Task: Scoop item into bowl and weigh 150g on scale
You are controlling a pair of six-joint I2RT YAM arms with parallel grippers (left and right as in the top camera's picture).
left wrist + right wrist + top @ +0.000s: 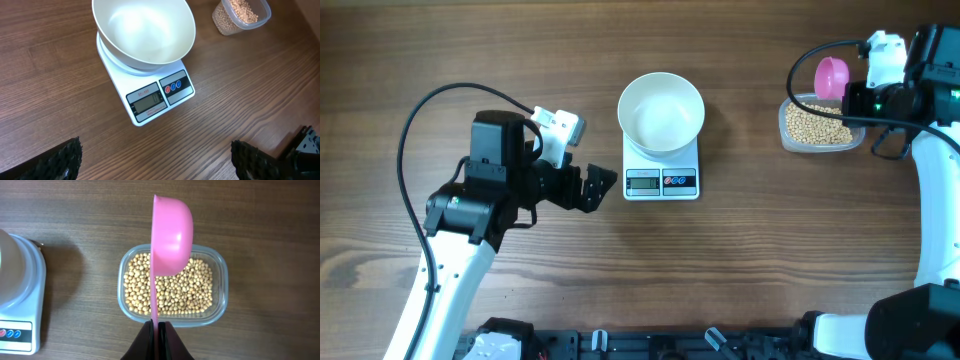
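Gripping the pink scoop point(171, 235) by its handle, right gripper point(159, 330) was clenched, scoop on edge over beans point(180, 290) in clear tub point(220, 277). White bowl point(661, 110) sat on scale point(661, 183); left gripper point(157, 162) gaped wide nearby.

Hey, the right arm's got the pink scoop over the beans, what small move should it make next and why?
Probably lower the right gripper so the pink scoop dips into the beans: it hangs on its side above the clear tub, and the white bowl on the scale holds nothing.
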